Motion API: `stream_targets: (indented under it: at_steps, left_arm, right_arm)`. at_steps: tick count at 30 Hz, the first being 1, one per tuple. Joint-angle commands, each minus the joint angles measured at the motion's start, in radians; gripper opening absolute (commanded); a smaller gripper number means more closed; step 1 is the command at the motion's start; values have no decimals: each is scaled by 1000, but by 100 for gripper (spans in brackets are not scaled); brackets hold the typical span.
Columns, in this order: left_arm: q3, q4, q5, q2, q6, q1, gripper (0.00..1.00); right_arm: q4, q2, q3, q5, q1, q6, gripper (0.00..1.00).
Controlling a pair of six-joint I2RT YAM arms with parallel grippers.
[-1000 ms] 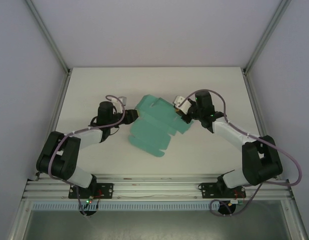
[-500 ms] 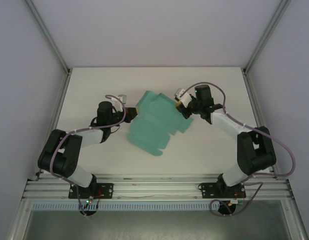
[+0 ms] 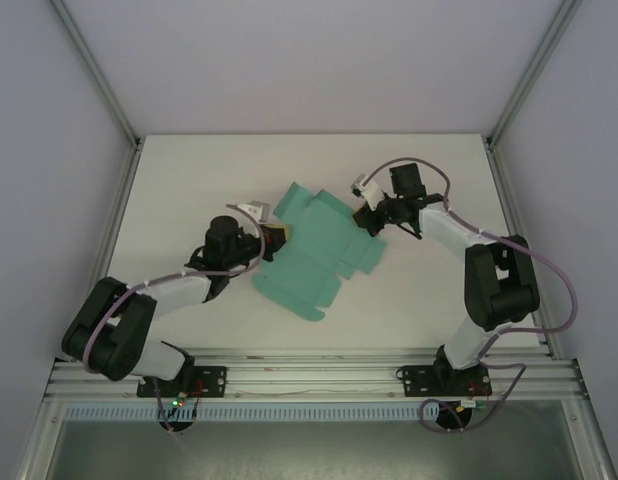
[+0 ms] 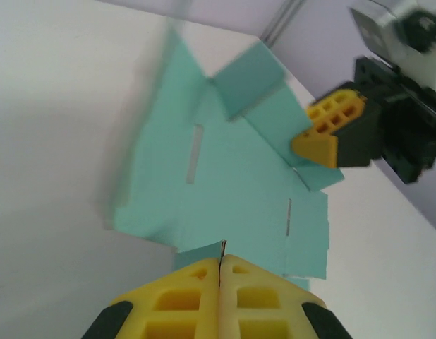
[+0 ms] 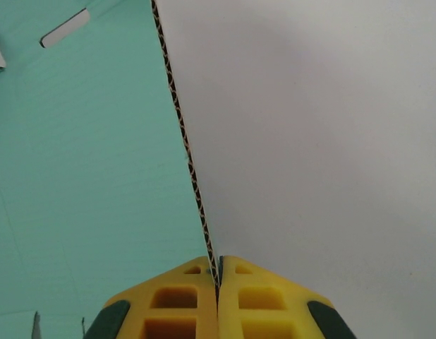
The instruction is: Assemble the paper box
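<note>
Clenched fingertip to fingertip, the left gripper (image 4: 221, 263) holds a thin edge of the paper box (image 4: 232, 183), which runs up out of the seam between its yellow fingers (image 4: 177, 296). From this wrist camera the box is a green sheet held up above the white table (image 4: 49, 106), with two narrow slots (image 4: 194, 152) cut through it and square flaps (image 4: 250, 74) at its far end. The opposite arm's yellow fingertips press on the sheet's far right edge.

At the right wrist, the right gripper (image 5: 218, 272) is likewise closed tight on the card. This close view adds the wavy corrugated core along the cut edge, rising straight from between the fingers, with green card to the left of it and bare table to the right.

From above, the layout is plain: the sheet is held over the middle of the table, angled, with the left gripper at its left edge and the right gripper at its upper right edge. Both arms reach inward from their bases at the near rail (image 3: 309, 372), each trailing a lilac cable (image 3: 549, 275).
</note>
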Motion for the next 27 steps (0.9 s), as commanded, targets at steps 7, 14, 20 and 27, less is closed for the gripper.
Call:
stream_targets:
  at_steps: [7, 14, 20, 27]
  left_arm:
    - [278, -399, -573, 150, 293, -222, 0]
    - [401, -437, -673, 323, 343, -317, 0]
    - [416, -401, -693, 379, 273, -320, 3]
    - [416, -431, -606, 354, 211, -295, 21]
  right_arm:
    - [140, -115, -81, 148, 64, -72, 0]
    - [164, -159, -113, 276, 118, -122, 0]
    - [177, -165, -130, 350, 137, -174, 0]
    - [179, -185, -149, 404, 146, -226, 0]
